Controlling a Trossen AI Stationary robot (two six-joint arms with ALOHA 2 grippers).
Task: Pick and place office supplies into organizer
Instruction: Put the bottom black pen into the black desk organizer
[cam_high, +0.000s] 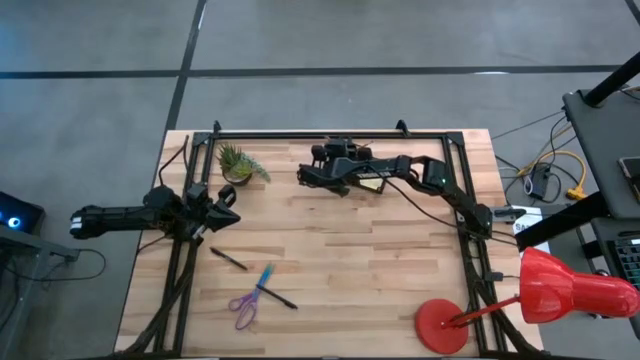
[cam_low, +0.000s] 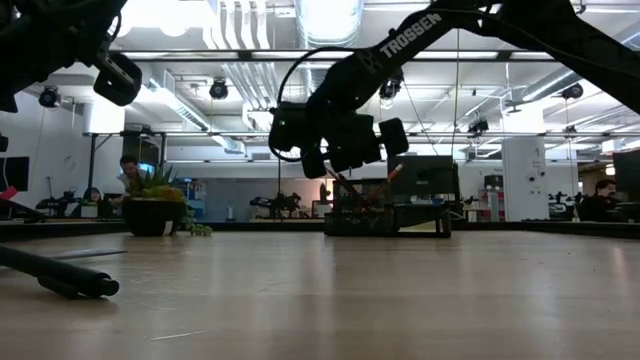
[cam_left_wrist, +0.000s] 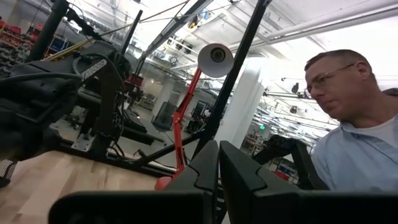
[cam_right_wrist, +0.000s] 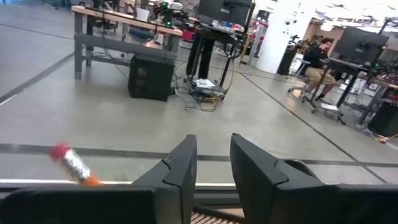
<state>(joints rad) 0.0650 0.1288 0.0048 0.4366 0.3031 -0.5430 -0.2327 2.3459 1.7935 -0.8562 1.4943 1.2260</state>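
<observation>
The black organizer (cam_low: 388, 217) stands at the table's far middle with orange pencils (cam_low: 393, 174) sticking up from it. In the high view my right arm covers most of it, with a yellow pad (cam_high: 372, 185) showing beside it. My right gripper (cam_low: 335, 158) hovers open just above the organizer, and a pencil's eraser end (cam_right_wrist: 70, 163) shows beside its fingers (cam_right_wrist: 180, 168). On the near left lie a black pen (cam_high: 228, 259), purple scissors (cam_high: 244, 306) and another black pen (cam_high: 281, 297). My left gripper (cam_high: 226, 206) waits shut, left of centre.
A small green potted plant (cam_high: 238, 165) stands left of the organizer. The red desk lamp (cam_high: 545, 290) has its base on the table's near right corner. A black frame (cam_high: 330, 134) runs along the far edge and sides. A person (cam_left_wrist: 354, 137) stands beyond the table.
</observation>
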